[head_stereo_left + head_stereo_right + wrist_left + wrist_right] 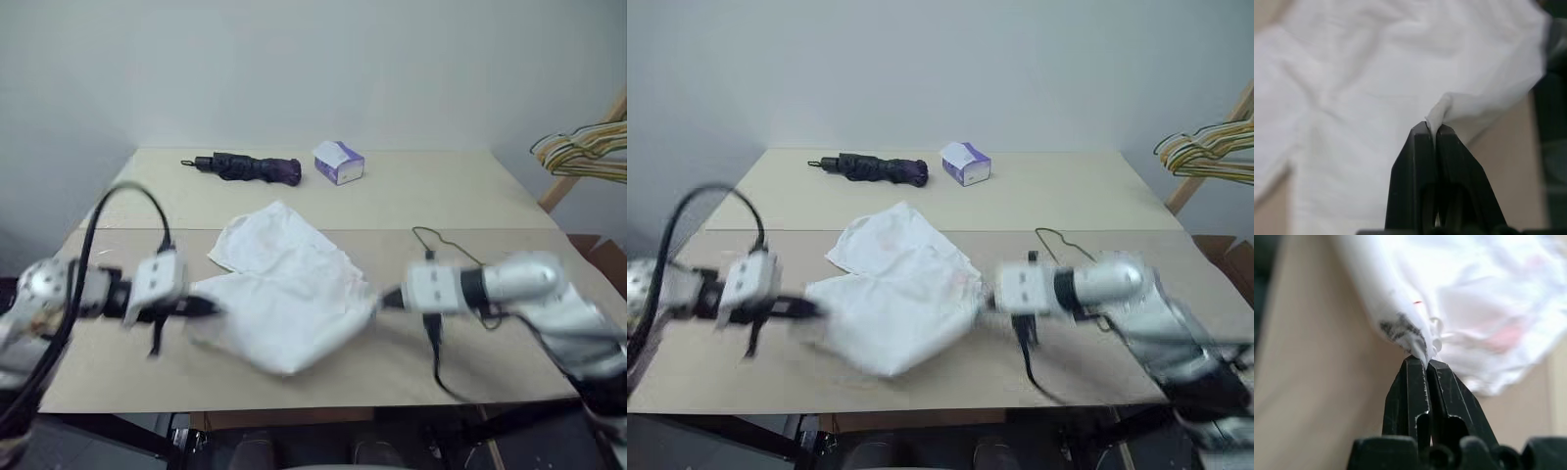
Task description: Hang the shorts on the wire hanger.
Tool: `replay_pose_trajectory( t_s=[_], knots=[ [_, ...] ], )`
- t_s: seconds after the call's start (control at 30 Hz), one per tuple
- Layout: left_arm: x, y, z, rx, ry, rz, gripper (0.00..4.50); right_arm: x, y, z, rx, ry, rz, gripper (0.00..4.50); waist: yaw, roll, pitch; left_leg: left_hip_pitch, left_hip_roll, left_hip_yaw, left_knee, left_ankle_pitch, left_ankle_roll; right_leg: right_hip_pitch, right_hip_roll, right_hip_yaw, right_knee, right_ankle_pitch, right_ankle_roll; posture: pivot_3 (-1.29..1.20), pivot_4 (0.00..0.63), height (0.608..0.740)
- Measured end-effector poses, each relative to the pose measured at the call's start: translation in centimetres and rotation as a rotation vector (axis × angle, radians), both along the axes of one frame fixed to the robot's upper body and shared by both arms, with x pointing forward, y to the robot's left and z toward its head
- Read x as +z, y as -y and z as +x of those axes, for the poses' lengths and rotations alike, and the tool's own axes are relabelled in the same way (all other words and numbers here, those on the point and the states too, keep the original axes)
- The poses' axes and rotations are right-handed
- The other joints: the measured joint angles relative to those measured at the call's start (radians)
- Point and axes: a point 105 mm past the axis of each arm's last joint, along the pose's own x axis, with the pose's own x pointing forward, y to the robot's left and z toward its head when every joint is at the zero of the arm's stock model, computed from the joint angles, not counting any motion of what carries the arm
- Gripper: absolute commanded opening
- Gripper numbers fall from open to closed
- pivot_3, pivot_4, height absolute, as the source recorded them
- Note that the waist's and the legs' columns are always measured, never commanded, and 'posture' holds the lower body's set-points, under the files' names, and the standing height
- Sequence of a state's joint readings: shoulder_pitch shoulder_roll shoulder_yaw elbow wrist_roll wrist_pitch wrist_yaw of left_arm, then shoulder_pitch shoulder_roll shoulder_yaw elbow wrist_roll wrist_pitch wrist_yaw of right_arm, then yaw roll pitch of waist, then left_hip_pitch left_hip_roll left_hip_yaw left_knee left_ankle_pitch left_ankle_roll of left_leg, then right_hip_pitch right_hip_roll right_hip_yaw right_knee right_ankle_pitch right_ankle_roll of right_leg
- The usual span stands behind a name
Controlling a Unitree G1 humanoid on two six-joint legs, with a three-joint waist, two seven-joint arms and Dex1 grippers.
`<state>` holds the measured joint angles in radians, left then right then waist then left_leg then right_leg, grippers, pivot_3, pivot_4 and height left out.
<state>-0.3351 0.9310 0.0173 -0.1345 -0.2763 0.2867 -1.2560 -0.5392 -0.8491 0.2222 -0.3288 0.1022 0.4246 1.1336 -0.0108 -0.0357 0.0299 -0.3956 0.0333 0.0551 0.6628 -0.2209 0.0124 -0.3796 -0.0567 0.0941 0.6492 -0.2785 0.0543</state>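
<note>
Left claw (1432, 128) pinching one edge of the shorts (284, 294). Right claw (1426, 361) pinching the other edge. Shorts stretched between both, mid-worktop (441, 186). Thin wire hanger (446, 245), probably, at 3 o'clock. Umbrella (250, 167) and tissue box (339, 162) at 12 o'clock.

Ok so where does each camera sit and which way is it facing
Left eye, right eye: on the head, looking forward and down over the table; both arms show.
Left wrist: along the left gripper, shut on the shorts.
Right wrist: along the right gripper, shut on the shorts' edge.
Shared: all four show the shorts; the eye views also show both grippers holding them.
</note>
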Motion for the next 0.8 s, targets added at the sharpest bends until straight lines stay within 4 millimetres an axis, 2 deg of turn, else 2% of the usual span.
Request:
replay_pose_trajectory(
  t_s=[0.07,0.1,0.17,0.2,0.27,0.33,0.4,0.43,0.5,0.57,0.67,0.7,0.77,0.8],
  knots=[
    [2.7,1.3,5.5,0.162,0.174,-0.087,0.00,3.5,-0.1,5.2,-0.193,0.102,0.110,0.03,0.002,-0.001,0.000,-0.005,-0.001,-0.002,0.001,0.001,0.000,-0.003,0.000,0.000,0.000,0.003,0.001,0.01,0.000,0.740],
    [5.1,2.0,8.7,0.270,0.288,-0.141,0.00,6.2,-0.1,8.2,-0.316,0.189,0.178,0.03,0.003,-0.001,0.000,-0.011,-0.001,-0.003,0.002,0.002,-0.001,-0.009,0.000,0.000,0.002,0.005,0.001,0.01,0.000,0.740],
    [9.9,2.7,12.0,0.409,0.470,-0.227,0.00,10.6,0.1,11.6,-0.486,0.374,0.261,0.03,0.002,-0.002,-0.001,-0.021,-0.002,-0.004,0.002,0.002,-0.002,-0.019,-0.001,-0.001,0.004,0.005,0.001,0.00,0.000,0.740],
    [13.7,2.6,13.4,0.504,0.602,-0.328,0.00,13.7,1.0,13.2,-0.602,0.546,0.308,0.03,-0.001,-0.003,-0.001,-0.027,-0.002,-0.006,0.003,0.004,-0.005,-0.029,-0.003,-0.001,0.015,0.005,0.001,0.00,0.000,0.740],
    [20.2,1.4,13.3,0.616,0.803,-0.561,0.00,18.0,3.3,13.9,-0.753,0.817,0.394,0.03,-0.002,-0.003,-0.001,-0.039,-0.004,-0.007,0.000,0.008,-0.013,-0.045,-0.006,-0.001,0.017,0.005,0.001,-0.01,0.000,0.740],
    [23.9,0.3,11.5,0.600,0.886,-0.757,0.00,20.0,4.2,13.2,-0.777,0.958,0.461,0.03,-0.008,-0.003,-0.002,-0.040,-0.004,-0.007,-0.002,0.006,-0.015,-0.048,-0.008,-0.004,0.018,0.005,0.001,-0.01,0.000,0.740],
    [25.2,0.0,9.8,0.541,0.913,-0.859,0.00,20.5,3.8,12.3,-0.735,1.041,0.487,0.03,-0.025,-0.002,-0.002,-0.038,-0.003,-0.007,-0.003,0.003,-0.016,-0.048,-0.007,-0.007,0.019,0.005,0.001,0.00,0.000,0.740],
    [25.0,-0.2,9.4,0.521,0.912,-0.862,0.00,20.2,3.8,12.0,-0.716,1.053,0.481,0.03,-0.033,-0.002,-0.002,-0.038,-0.003,-0.007,-0.003,0.003,-0.015,-0.046,-0.007,-0.009,0.019,0.005,0.001,0.00,0.000,0.740],
    [22.5,-0.9,8.7,0.474,0.851,-0.811,0.00,17.7,3.8,11.5,-0.664,1.040,0.411,0.03,-0.044,-0.002,-0.002,-0.034,-0.003,-0.006,-0.003,0.000,-0.013,-0.043,-0.007,-0.009,0.017,0.005,0.001,0.00,0.000,0.740],
    [18.3,-1.6,8.1,0.422,0.726,-0.719,0.00,13.4,3.9,11.3,-0.596,0.986,0.239,0.03,-0.058,-0.002,-0.002,-0.035,-0.003,-0.006,0.000,0.000,-0.012,-0.041,-0.007,-0.009,0.015,0.005,0.001,0.01,0.000,0.740],
    [10.9,-2.1,5.7,0.297,0.505,-0.467,0.00,5.3,4.1,10.2,-0.467,0.824,-0.017,0.03,-0.072,-0.001,-0.002,-0.034,-0.003,-0.004,0.001,-0.002,-0.005,-0.040,-0.007,-0.008,0.014,0.005,0.001,0.02,0.000,0.740],
    [9.3,-2.1,5.0,0.263,0.452,-0.407,0.00,3.3,4.1,9.8,-0.439,0.770,-0.064,0.03,-0.074,-0.001,-0.002,-0.032,-0.002,-0.003,0.003,-0.002,-0.004,-0.039,-0.007,-0.008,0.013,0.005,0.000,0.02,0.000,0.740],
    [6.0,-1.9,2.8,0.168,0.332,-0.260,0.00,-0.4,3.5,8.3,-0.324,0.675,-0.154,0.03,-0.076,0.000,-0.001,-0.029,-0.001,0.002,0.007,0.000,-0.002,-0.037,-0.004,-0.007,0.014,0.005,-0.002,0.01,0.000,0.740],
    [3.7,-2.1,1.1,0.115,0.236,-0.152,0.00,-2.5,3.0,6.6,-0.216,0.618,-0.207,0.03,-0.080,0.000,0.000,-0.022,0.000,0.004,0.006,0.000,-0.002,-0.029,-0.003,-0.007,0.014,0.005,-0.003,0.00,0.000,0.740]
  ],
)
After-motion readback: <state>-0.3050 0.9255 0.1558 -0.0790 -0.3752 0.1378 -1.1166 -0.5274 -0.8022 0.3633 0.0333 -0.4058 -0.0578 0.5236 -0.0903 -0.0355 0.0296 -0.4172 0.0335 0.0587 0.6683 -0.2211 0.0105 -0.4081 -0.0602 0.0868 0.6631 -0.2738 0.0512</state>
